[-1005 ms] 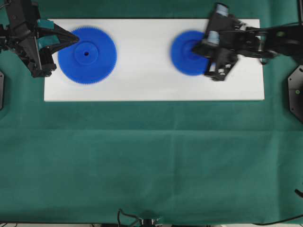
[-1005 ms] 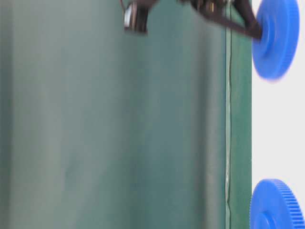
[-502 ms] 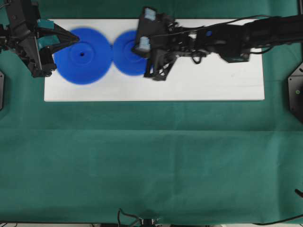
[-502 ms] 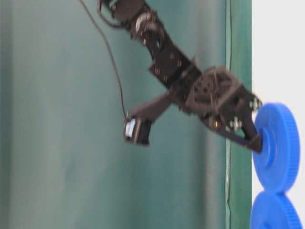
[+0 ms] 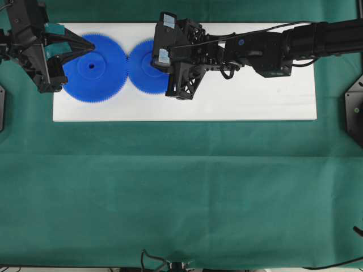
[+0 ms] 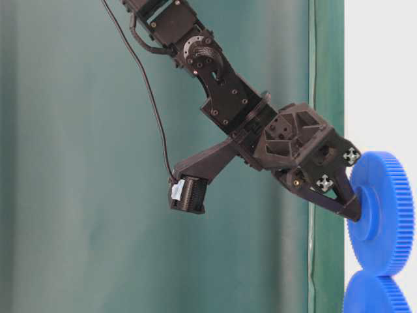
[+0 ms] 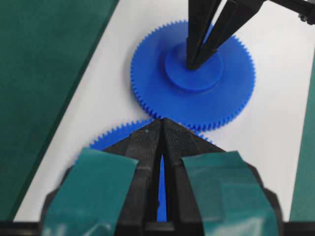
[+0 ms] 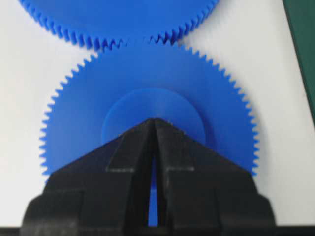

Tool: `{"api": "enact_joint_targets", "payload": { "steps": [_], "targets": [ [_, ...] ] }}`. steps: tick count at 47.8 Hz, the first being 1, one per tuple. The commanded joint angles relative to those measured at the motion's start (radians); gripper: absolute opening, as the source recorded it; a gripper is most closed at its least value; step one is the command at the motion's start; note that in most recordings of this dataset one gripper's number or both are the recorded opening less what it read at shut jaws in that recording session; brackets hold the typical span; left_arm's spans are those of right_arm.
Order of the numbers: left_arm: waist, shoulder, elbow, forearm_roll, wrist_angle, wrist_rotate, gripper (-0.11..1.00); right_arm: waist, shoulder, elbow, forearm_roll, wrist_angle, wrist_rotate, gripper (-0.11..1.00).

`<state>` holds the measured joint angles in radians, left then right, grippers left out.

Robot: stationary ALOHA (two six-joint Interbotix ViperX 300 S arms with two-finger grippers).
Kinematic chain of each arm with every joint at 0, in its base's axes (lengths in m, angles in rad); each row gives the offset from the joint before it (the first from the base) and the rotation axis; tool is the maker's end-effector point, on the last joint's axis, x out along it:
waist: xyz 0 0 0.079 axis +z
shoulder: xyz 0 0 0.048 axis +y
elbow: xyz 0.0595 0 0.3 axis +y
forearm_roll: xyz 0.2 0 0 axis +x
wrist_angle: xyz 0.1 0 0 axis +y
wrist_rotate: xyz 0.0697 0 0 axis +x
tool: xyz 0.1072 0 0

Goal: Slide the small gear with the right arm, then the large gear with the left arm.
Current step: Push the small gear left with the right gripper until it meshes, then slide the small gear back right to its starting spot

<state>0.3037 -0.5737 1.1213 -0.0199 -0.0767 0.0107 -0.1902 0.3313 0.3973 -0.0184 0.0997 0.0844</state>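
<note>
The small gear (image 5: 142, 79) lies on the white board (image 5: 244, 105), its teeth meshed with the large gear (image 5: 85, 85) to its left. My right gripper (image 5: 154, 61) is shut, its pointed tip pressed on the small gear's raised hub (image 8: 147, 105). The same contact shows from table level, right gripper (image 6: 355, 212) on small gear (image 6: 388, 215), with the large gear (image 6: 378, 297) beside it. My left gripper (image 5: 93, 47), with teal patches, is shut with its tip over the large gear's upper part (image 7: 118, 136); whether it touches is unclear. The small gear (image 7: 157, 73) lies beyond it.
The board sits on a green cloth (image 5: 181, 187). The right arm (image 5: 283, 45) stretches across the board's upper right half. Black fixtures (image 5: 354, 110) stand at the table's side edges.
The right arm slid the small gear leftward across the board until it met the large gear, which shifted slightly left. The left arm held still.
</note>
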Motion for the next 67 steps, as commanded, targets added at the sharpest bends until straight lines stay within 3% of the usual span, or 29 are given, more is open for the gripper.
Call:
{"api": "enact_joint_targets", "payload": {
  "steps": [1,21,31,48,59,67],
  "targets": [
    [0.002,-0.006,-0.026,0.000,-0.008,0.002,0.00,0.014,0.002,0.006,-0.003,0.018,0.002,0.52],
    [0.002,-0.006,-0.026,0.000,-0.006,0.002,0.00,0.000,0.002,0.008,-0.002,0.020,0.005,0.52],
    [0.002,-0.006,-0.026,0.000,-0.003,0.000,0.00,-0.044,-0.028,0.067,0.008,0.012,0.025,0.52],
    [0.002,-0.006,-0.028,0.000,-0.008,-0.002,0.00,-0.176,-0.176,0.359,0.020,-0.104,0.080,0.52],
    [0.002,-0.006,-0.032,0.000,-0.009,-0.002,0.00,-0.209,-0.314,0.577,0.058,-0.144,0.109,0.52],
    [0.002,-0.005,-0.038,0.000,-0.023,0.000,0.00,-0.221,-0.431,0.724,0.112,-0.141,0.135,0.52]
  ]
}}
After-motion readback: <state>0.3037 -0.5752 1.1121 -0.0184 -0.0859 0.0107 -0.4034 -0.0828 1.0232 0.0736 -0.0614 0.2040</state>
